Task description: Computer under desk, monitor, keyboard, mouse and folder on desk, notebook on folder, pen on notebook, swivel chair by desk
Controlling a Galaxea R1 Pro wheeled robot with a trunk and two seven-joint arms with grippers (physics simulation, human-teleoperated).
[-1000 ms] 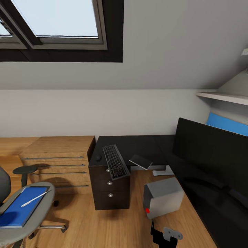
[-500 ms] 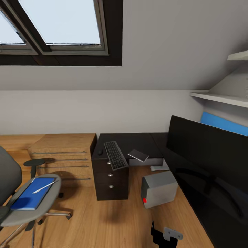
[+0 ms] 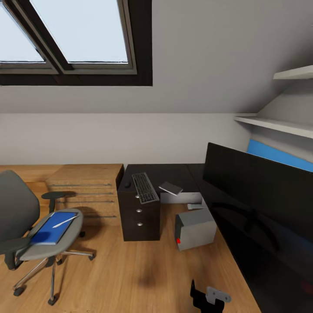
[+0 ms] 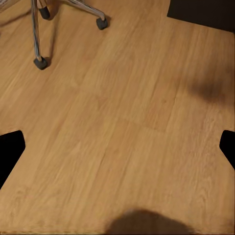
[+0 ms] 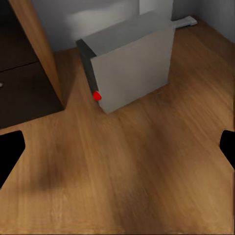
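The grey swivel chair [image 3: 19,217] stands at the left, and the blue folder [image 3: 53,228] lies on its seat with the pale pen [image 3: 64,221] on top. On the black desk [image 3: 167,173] lie the keyboard [image 3: 144,188], the small mouse [image 3: 127,184] to its left and a dark flat notebook [image 3: 170,188] to its right. The monitor [image 3: 256,191] looms at the right. The grey computer [image 3: 196,227] [image 5: 132,56] sits on the floor right of the drawers [image 3: 139,215]. My left gripper [image 4: 117,149] and right gripper [image 5: 117,147] hang open and empty over the floor.
A light wooden drawer cabinet [image 3: 87,187] stands between chair and desk. White shelves [image 3: 278,124] and a blue panel [image 3: 278,154] are on the right wall. The chair's chrome legs and castors [image 4: 40,62] are near my left gripper. Open wooden floor [image 3: 130,269] lies ahead.
The whole head view has shifted: the desk and computer look smaller and farther, and more of the swivel chair has come into view. The things themselves have not moved.
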